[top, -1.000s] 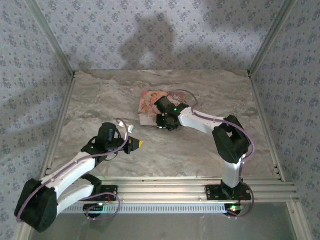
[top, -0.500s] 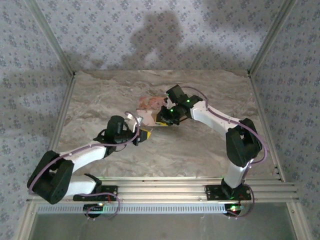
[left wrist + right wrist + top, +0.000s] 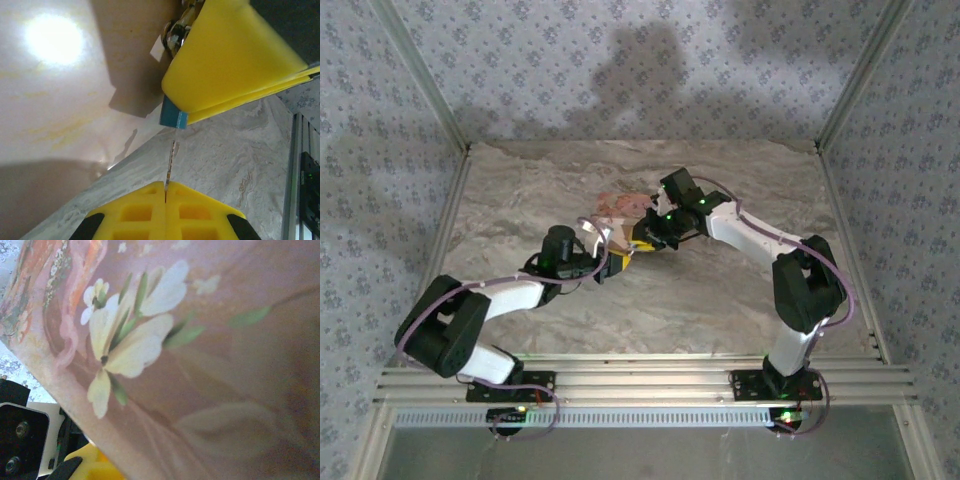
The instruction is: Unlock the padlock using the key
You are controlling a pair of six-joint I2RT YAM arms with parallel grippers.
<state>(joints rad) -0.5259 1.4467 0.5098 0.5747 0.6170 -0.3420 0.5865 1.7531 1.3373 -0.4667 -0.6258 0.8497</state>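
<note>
The teal padlock (image 3: 173, 118) pokes out from between the yellow fingers (image 3: 227, 60) of my right gripper (image 3: 642, 243), which is shut on it; a metal ring (image 3: 175, 34) shows above them. My left gripper (image 3: 165, 184) is shut on the key (image 3: 170, 162), a thin blade seen edge-on. The key's tip points at the padlock's underside, a short gap away. In the top view my left gripper (image 3: 612, 262) meets the right one at the front of the pink floral box (image 3: 613, 208).
The pink box's side (image 3: 65, 90) stands close on the left of both grippers, and its flowered face (image 3: 175, 340) is right against the right wrist camera. Marble tabletop (image 3: 720, 290) lies open to the front and right. Aluminium rails (image 3: 650, 378) run along the near edge.
My left arm has reached forward and right, bringing the key up to the box front. My right gripper has shifted slightly back and left beside the box.
</note>
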